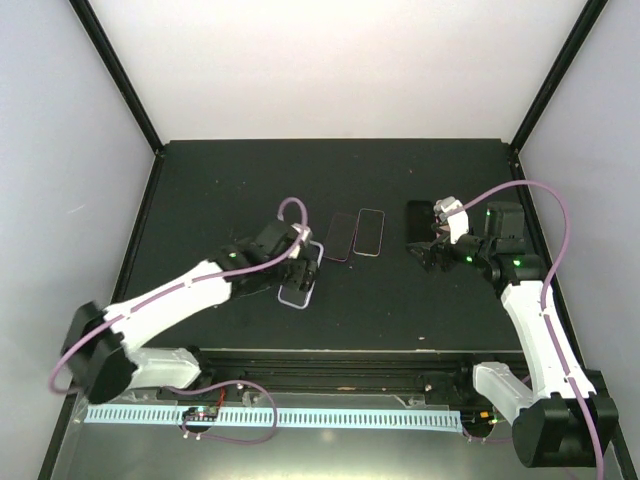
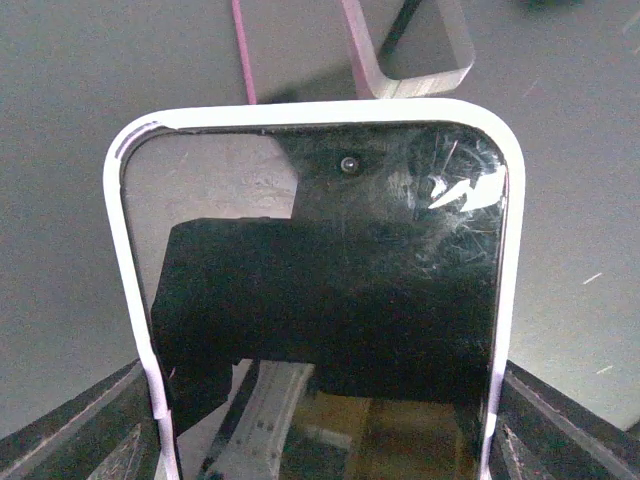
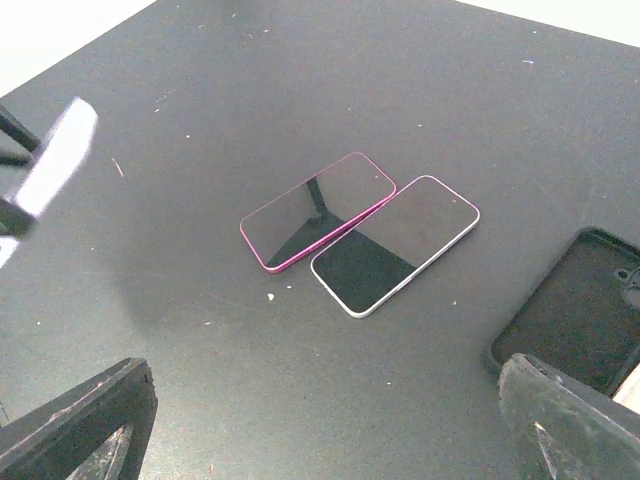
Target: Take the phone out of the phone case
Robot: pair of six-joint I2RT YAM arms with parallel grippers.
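On the black table (image 1: 230, 180), left of centre, the left arm (image 1: 170, 295) lies low and nearly flat, and the left gripper (image 1: 298, 262) sits over the middle of the phone case (image 2: 118, 250). Judgement: the shallow approach puts the fingers (image 2: 575, 425) on the long edges and leaves the screen face free.

Left wrist view: the case has a pale lilac-pink rim and lies screen up. The phone (image 2: 330, 300) is seated in it, not yet out, its glass dark and scuffed toward 2 o'clock. The case runs from 6 to 12 o'clock straight out between the fingers, with one finger at 7 o'clock and one at 5 o'clock, each against a long edge. The jaws are spread to the case's width and apparently clamped across it. Cannot tell whether it is lifted off the table.

The right gripper (image 1: 437, 250) is at 3 o'clock of the cased phone and well apart from it. Its jaws are wide with nothing between them. Judgement: it is waiting to work the phone loose.

At 1 o'clock of the cased phone, a magenta-rimmed phone (image 3: 318, 208) and a silver-rimmed phone (image 3: 395, 243) lie edge to edge, screens up. An empty black case (image 3: 585, 300) lies just beside the right gripper, at its 11 o'clock.
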